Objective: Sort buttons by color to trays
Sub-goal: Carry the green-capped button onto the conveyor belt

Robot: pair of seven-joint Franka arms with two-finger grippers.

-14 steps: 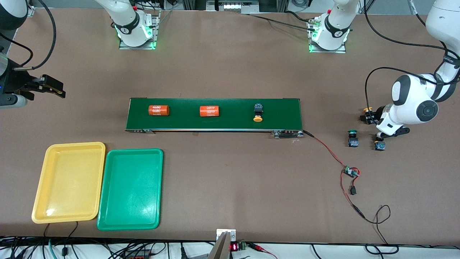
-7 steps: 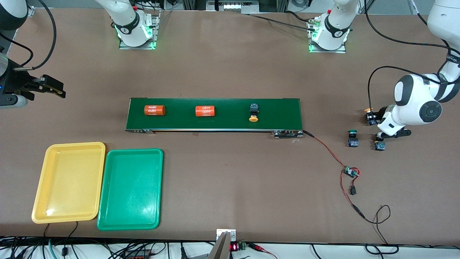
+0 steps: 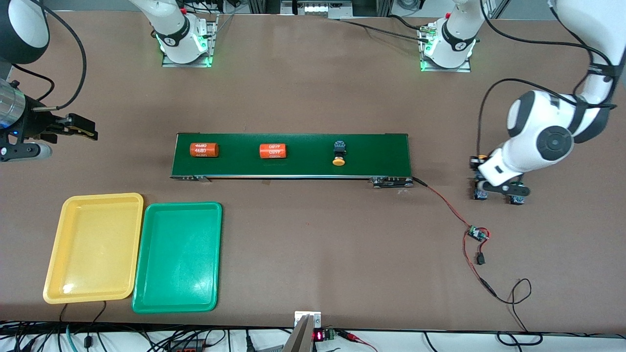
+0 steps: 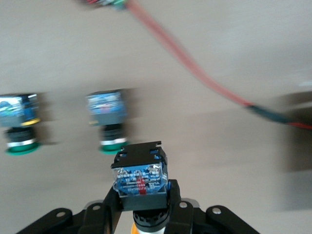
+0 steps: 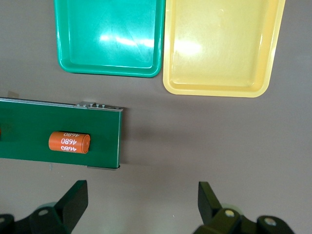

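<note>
Left pincer (image 4: 141,214) clamped on a yellow-cap button (image 4: 140,178) – over the two green-cap buttons (image 4: 108,117) at the left arm's end of the bench (image 3: 313,254). Lift straight, don't clip them, set it on the belt (image 3: 381,151). Right pincer (image 5: 141,204) waits wide open nr the yellow tray (image 5: 219,44) & green tray (image 5: 109,36).

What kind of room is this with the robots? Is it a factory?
More likely a robot test lab set up like a tiny factory. Two robot arms are bolted to a brown table, a short green conveyor belt runs across it, and loose wires and small electronics lie around.
</note>
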